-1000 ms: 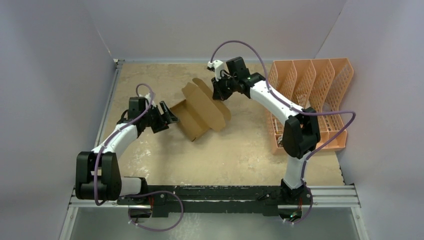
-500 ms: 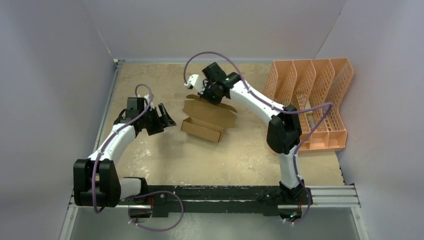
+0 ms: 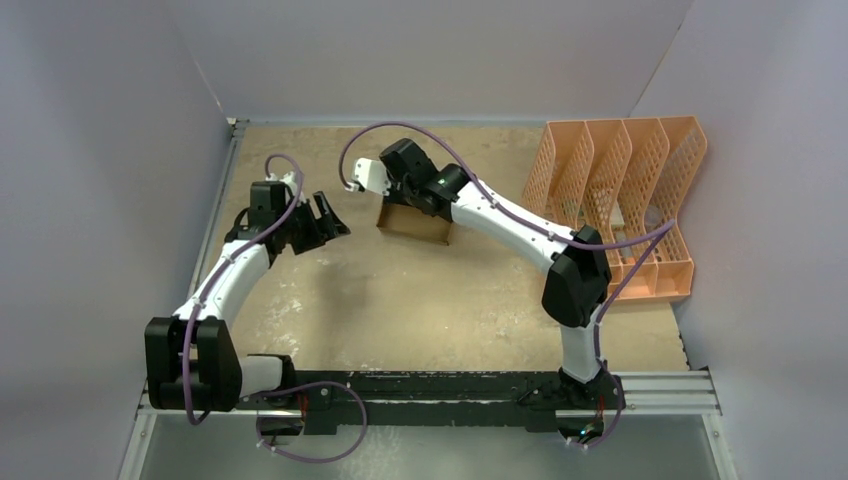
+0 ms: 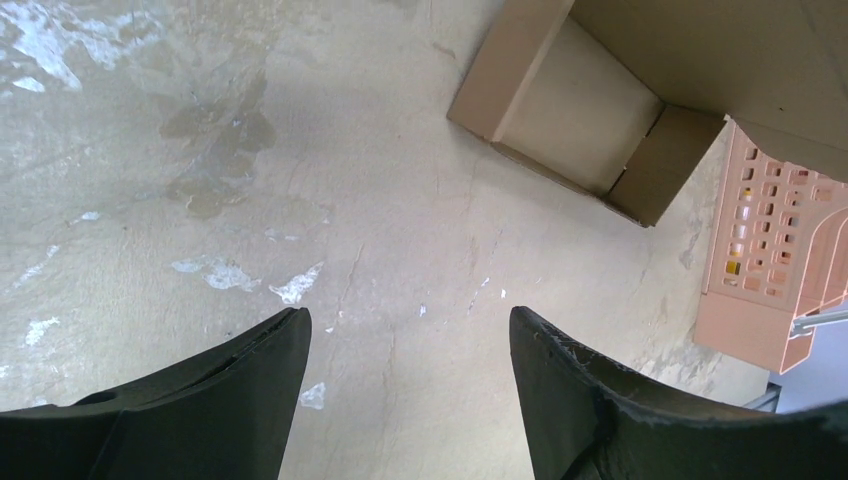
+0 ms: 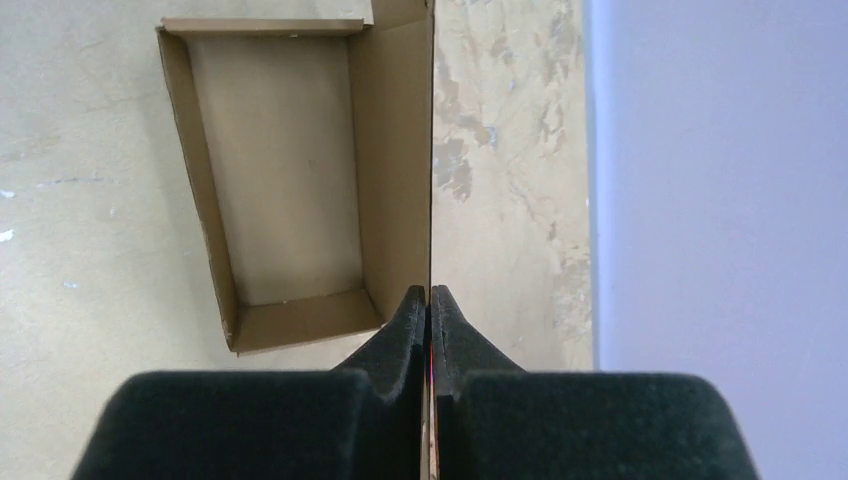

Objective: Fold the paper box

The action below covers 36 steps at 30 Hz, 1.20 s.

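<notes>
Paper box (image 5: 280, 170) panel pinched between right fingers (image 5: 403, 335).

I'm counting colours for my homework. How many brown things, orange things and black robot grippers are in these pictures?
Brown paper box: 1
Orange file organizer: 1
Black grippers: 2 (left gripper, right gripper)
Total: 4
</notes>
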{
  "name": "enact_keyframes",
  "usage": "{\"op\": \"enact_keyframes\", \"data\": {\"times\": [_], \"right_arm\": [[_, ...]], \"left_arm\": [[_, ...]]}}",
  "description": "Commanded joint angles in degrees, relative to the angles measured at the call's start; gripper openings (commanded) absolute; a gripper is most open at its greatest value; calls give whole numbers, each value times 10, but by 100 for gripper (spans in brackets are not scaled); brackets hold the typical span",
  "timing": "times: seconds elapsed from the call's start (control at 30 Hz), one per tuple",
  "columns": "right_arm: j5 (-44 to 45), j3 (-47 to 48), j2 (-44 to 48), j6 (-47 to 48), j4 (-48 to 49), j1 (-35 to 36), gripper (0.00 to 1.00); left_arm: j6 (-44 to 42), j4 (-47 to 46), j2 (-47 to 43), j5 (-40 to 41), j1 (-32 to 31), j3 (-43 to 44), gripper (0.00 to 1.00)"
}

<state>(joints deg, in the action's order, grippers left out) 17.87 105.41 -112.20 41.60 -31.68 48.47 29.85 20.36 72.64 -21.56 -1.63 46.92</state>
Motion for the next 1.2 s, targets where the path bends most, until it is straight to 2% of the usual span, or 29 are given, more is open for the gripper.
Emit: {"op": "enact_keyframes", "data": {"times": [0.0, 0.13, 0.23, 0.37, 0.57, 0.77, 0.87, 1.0, 1.17], "right_arm": [[40, -4, 19, 25, 28, 13, 2], [26, -12, 29, 8, 18, 14, 11], [-6, -36, 52, -12, 22, 15, 27], [6, -93, 100, -34, 70, 2, 47], [-46, -168, 198, -117, 112, -56, 72], [-114, -240, 292, -167, 107, -118, 87], [-157, -268, 314, -173, 79, -153, 91], [-191, -294, 319, -206, 49, -188, 89], [-220, -374, 346, -244, 118, -204, 82]], "left_arm": [[-21, -23, -4, 12, 1, 33, 72], [-30, -33, -5, 16, 1, 32, 73], [-33, -51, 2, 17, 1, 38, 73], [-44, -79, 27, 18, 1, 64, 73], [-81, -91, 99, -4, 0, 141, 73], [-150, -81, 142, -30, -21, 212, 73], [-207, -42, 159, -31, -31, 243, 73], [-320, 16, 183, -56, -31, 276, 72], [-369, -43, 194, -116, -33, 259, 70]]}}
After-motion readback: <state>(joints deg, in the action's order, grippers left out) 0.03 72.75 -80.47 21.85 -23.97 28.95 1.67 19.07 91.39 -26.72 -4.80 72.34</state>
